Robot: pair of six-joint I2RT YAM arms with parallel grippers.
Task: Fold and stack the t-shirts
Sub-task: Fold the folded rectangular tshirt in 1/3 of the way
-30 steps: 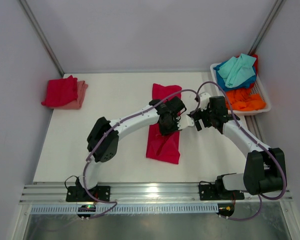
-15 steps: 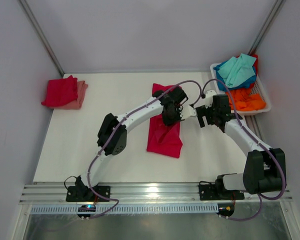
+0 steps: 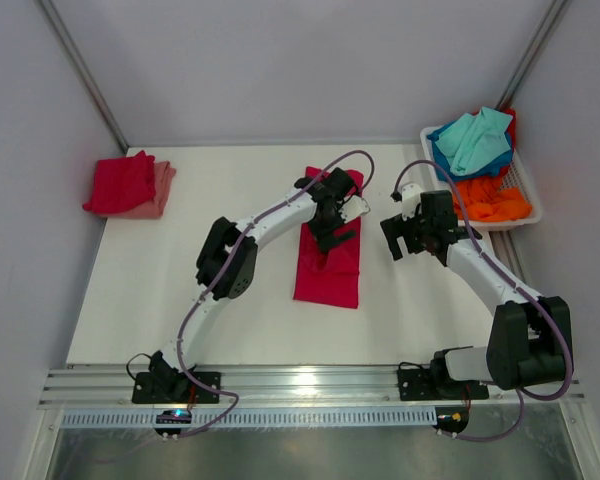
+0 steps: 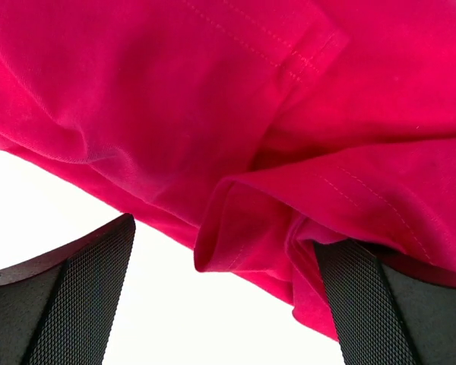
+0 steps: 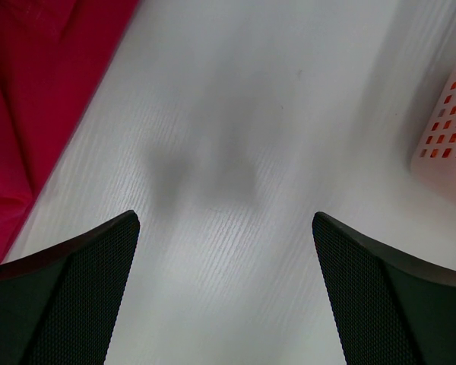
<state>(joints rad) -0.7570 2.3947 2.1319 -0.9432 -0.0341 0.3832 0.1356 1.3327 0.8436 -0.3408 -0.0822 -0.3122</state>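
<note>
Folds of the crimson t-shirt (image 3: 327, 275) make a long strip at the middle of the table (image 3: 180, 280). The left gripper (image 4: 226, 243) gapes wide astride a loose hemmed fold, pinching nothing; its arm hides the shirt's far end. The right gripper (image 5: 224, 220) gapes empty over the table beside it.

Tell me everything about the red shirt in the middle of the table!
The red shirt is soft, plain crimson cloth, folded into a long narrow strip. It lies flat on the white table, pointing away from the arms. Up close it shows stitched hems and a loose, rumpled fold at one edge. The left hand hangs open right over its far half, with that fold between the fingers. Whether they touch the cloth is hard to tell.
</note>
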